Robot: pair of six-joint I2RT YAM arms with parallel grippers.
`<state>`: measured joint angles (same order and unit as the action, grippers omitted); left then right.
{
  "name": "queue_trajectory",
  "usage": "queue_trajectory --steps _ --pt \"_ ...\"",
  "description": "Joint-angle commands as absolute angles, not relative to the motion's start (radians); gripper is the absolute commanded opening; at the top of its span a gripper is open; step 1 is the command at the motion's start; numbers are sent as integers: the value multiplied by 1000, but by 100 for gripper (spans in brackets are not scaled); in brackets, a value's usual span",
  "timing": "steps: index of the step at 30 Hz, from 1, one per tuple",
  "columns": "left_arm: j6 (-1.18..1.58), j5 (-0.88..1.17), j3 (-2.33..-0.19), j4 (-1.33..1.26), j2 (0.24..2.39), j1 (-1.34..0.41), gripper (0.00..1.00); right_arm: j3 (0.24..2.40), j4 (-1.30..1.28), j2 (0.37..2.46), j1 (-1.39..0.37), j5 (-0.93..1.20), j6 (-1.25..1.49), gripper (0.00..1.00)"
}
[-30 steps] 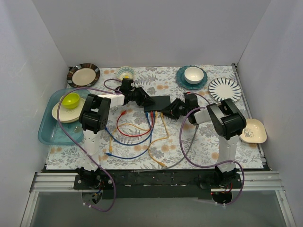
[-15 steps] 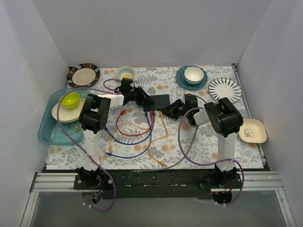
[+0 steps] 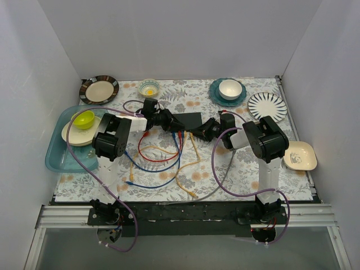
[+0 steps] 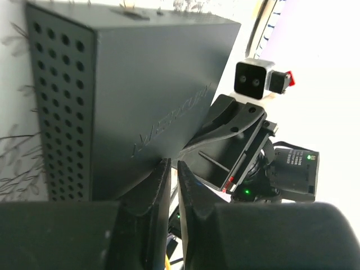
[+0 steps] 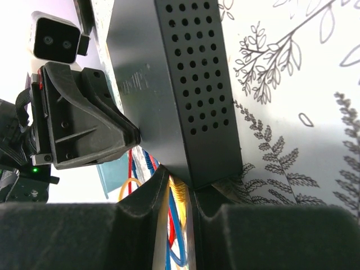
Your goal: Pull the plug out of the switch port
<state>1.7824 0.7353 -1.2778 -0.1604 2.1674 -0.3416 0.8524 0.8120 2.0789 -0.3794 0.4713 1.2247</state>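
The switch (image 3: 189,120) is a flat black box lying mid-table, with red, blue and yellow cables (image 3: 169,159) running from its near edge. My left gripper (image 3: 170,125) is shut, its tips against the switch's left near corner; the left wrist view shows the vented box (image 4: 152,90) just past the fingertips (image 4: 160,180). My right gripper (image 3: 197,134) is at the right near corner. In the right wrist view its jaws (image 5: 177,185) close round a yellow plug (image 5: 180,196) seated in the switch (image 5: 169,84). Blue and red plugs sit beside it.
A teal tray (image 3: 55,157) with a plate and green bowl (image 3: 84,118) stands at the left. Plates and bowls line the back: (image 3: 99,89), (image 3: 149,87), (image 3: 228,90), (image 3: 267,106). A white dish (image 3: 299,156) is at the right.
My right gripper has stayed at the switch's near right corner and closed onto the yellow plug. My left arm has shifted slightly toward the near side, still against the switch.
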Motion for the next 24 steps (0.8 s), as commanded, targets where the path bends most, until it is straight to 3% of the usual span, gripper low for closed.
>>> queue_trajectory --steps 1,13,16,23,24 --pt "1804 755 -1269 -181 2152 -357 9 827 769 2082 -380 505 1152 1" --pt "1821 730 -1284 -170 2183 -356 8 726 721 2020 -396 578 1074 1" --pt "1812 724 -1281 -163 2165 -347 8 666 634 1909 -361 539 990 1" --pt "1776 701 -1279 -129 2125 -324 9 663 151 1550 -250 278 642 1" --pt "1773 698 -1279 -126 2120 -324 9 675 129 1534 -252 269 608 6"
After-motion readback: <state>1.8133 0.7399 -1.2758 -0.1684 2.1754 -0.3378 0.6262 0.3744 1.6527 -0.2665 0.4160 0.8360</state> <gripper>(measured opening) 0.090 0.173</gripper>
